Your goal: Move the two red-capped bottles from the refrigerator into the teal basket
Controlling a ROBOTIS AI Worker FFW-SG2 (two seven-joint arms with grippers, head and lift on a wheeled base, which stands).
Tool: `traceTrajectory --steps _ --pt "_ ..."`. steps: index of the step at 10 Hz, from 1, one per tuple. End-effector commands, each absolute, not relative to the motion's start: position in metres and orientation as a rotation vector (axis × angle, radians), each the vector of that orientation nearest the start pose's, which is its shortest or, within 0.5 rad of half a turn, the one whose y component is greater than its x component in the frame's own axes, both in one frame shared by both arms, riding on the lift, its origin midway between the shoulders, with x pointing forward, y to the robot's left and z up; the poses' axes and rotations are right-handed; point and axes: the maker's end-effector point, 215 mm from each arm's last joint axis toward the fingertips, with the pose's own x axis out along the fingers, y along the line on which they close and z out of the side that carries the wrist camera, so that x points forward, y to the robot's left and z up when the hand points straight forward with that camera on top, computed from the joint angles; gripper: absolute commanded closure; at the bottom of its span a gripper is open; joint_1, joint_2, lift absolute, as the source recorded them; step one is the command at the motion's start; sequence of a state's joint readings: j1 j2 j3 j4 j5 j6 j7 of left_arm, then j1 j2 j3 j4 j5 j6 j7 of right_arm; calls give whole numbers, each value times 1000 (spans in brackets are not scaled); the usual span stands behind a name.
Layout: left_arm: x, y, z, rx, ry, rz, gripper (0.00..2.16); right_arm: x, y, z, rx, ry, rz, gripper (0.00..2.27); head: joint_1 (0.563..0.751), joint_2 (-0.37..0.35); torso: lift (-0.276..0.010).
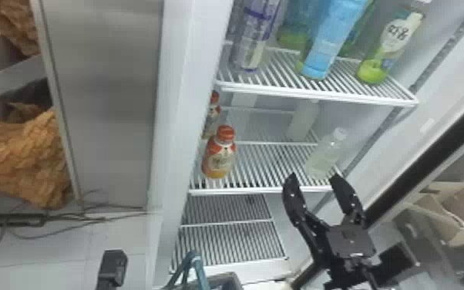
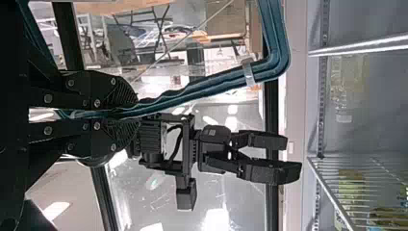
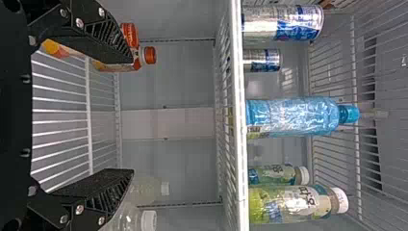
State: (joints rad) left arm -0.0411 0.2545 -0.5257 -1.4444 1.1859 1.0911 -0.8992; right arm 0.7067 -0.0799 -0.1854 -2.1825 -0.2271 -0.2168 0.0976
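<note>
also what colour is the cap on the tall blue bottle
The cap is blue, like the bottle itself; it shows best in the right wrist view.

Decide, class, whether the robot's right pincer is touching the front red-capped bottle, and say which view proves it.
Apart. The head view shows it: a stretch of wire shelf lies between the right pincer and the front red-capped bottle.

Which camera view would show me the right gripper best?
The head view: there the right gripper is large, its two fingers plainly apart. The left wrist view shows it smaller, farther off; the right wrist view shows its fingers close up.
</note>
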Motion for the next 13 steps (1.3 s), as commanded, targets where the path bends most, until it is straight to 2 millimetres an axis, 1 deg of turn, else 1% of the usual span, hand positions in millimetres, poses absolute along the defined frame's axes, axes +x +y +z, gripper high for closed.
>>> traceTrajectory --steps 1,5,6,7,10,13 --pt "237 -100 -384 -1304 1096 -1506 1082 384 -308 -275 38 -138 -20 228 695 -350 -228" --pt "237 -102 -383 -1306 1094 -1508 1082 383 -310 -275 43 -149 -23 228 695 -350 -228" --pt "236 -103 -383 -1304 1096 -1508 1082 384 -312 -278 55 -146 -27 228 695 -350 -228" --pt "236 -103 -383 -1303 1097 -1507 1082 385 -312 -275 56 -153 -26 231 695 -350 -228" --pt "237 -103 -384 -1294 1095 -1507 1082 385 -312 -274 54 -155 -26 233 695 -350 -228" --pt "233 -103 -387 -1283 1120 -1505 1082 387 -312 -274 53 -158 -24 234 695 -350 -228"
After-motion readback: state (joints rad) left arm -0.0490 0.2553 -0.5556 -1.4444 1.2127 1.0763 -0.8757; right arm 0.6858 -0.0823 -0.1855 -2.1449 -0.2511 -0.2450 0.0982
